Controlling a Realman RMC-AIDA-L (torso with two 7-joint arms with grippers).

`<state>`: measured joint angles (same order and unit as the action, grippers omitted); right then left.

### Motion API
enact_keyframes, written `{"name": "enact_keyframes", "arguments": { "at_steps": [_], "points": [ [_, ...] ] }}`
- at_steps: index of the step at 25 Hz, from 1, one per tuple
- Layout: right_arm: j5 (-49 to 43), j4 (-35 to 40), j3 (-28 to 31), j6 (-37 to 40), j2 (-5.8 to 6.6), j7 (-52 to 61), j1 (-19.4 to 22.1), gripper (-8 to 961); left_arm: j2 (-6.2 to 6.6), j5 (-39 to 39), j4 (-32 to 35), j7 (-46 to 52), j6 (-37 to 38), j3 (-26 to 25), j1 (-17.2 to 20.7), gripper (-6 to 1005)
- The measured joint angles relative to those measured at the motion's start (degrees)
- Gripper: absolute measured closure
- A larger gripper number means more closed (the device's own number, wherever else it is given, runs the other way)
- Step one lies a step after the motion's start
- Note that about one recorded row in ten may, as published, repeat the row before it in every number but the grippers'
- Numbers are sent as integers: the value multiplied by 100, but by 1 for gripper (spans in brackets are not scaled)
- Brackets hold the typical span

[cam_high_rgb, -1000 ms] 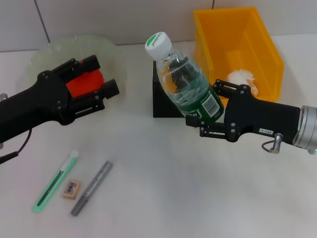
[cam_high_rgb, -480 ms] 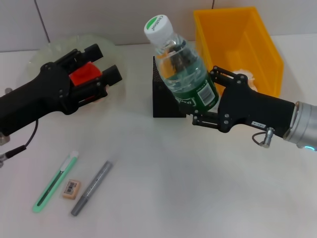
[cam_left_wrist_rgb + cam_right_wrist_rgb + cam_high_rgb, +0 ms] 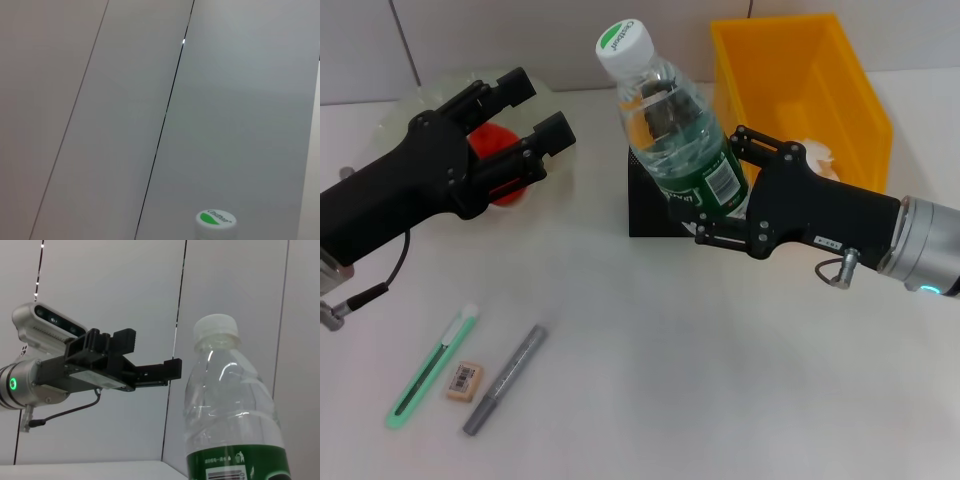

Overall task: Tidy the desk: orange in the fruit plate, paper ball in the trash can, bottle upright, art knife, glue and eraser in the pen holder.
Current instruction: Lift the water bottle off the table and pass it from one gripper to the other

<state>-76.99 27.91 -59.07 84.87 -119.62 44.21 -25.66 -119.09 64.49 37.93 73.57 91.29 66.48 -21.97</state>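
Plastic bottle (image 3: 672, 135) is clamped tilted by right gripper (image 3: 720, 195) near the table's far edge, beside pen holder (image 3: 642, 205); tip-over is risked if released before vertical.

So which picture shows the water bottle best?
The head view: the whole bottle shows, tilted, held in the right claw. The right wrist view misses its bottom, and the left wrist view catches only the cap.

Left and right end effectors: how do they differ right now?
The left end effector is open and empty above the fruit plate, with the orange below it. The right end effector is shut on the bottle, holding it tilted in front of the pen holder. Both are black.
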Motion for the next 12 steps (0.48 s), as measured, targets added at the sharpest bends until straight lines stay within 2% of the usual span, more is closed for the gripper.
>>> {"name": "enact_keyframes", "arguments": {
  "at_steps": [8, 10, 12],
  "points": [
    [10, -108, -1, -73, 0, 0, -117, 186, -3, -302, -198, -209, -35, 201, -73, 138],
    [10, -119, -17, -76, 0, 0, -141, 186, 1, -623, -586, -517, -25, 340, -214, 138],
    [10, -120, -21, -76, -1, 0, -144, 186, 0, -648, -631, -544, -21, 340, -241, 138]
  ]
}}
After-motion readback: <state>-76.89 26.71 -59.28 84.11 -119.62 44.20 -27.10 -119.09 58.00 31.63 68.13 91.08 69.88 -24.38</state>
